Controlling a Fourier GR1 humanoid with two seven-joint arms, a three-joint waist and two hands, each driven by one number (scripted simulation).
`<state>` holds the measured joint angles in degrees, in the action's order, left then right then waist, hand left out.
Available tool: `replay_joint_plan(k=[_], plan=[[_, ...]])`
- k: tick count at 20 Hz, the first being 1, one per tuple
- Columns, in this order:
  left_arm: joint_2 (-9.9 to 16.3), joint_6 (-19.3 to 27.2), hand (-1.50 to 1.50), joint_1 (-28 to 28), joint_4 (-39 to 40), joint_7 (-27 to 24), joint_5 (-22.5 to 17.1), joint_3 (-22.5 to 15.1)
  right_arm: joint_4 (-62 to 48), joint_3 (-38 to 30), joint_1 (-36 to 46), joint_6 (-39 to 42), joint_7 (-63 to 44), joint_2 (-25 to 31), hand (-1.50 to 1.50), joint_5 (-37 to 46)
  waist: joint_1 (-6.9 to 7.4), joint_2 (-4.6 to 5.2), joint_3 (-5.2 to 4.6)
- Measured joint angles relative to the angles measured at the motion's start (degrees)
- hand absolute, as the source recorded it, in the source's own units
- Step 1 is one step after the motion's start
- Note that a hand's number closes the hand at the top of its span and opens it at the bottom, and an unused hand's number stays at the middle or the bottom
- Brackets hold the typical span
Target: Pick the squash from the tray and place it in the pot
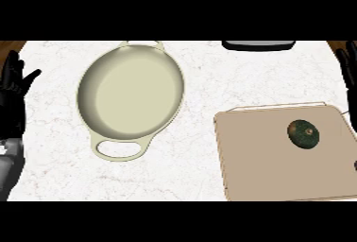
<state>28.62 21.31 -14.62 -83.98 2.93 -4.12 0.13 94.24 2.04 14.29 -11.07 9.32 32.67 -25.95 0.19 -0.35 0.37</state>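
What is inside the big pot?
Nothing shows inside the pot; its pale bottom is bare all the way across. The squash sits on the tray, apart from the pot.

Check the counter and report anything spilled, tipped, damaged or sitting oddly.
Nothing stands out. The squash lies on the tan tray, the cream pot sits upright with nothing in it, and no spill shows on the counter. The left robot hand rests open at the left edge.
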Motion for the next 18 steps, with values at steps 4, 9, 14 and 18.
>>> replay_joint_plan(k=[4,9,14,18], plan=[[0.64,-1.46,0.00,3.09,0.09,2.65,1.50,-1.15,-2.18,2.58,-0.76,-0.81,-1.68,-0.25,1.50,4.52,0.34,0.26,-0.24],[0.36,-3.35,0.00,7.75,4.17,6.84,1.55,-3.01,-6.90,2.05,-2.75,-8.61,-2.80,5.59,-1.50,16.29,-1.07,0.80,-0.66],[-0.34,-4.78,0.00,9.21,4.90,12.56,0.92,-4.48,-6.67,4.91,-7.75,-25.63,0.23,-0.16,-1.50,29.66,-0.98,0.41,-0.47],[-0.08,-5.84,0.00,10.12,3.84,15.03,0.78,-4.30,-0.07,9.00,-13.11,-31.98,-6.09,-0.23,-1.50,40.32,-0.88,0.19,-0.46]])
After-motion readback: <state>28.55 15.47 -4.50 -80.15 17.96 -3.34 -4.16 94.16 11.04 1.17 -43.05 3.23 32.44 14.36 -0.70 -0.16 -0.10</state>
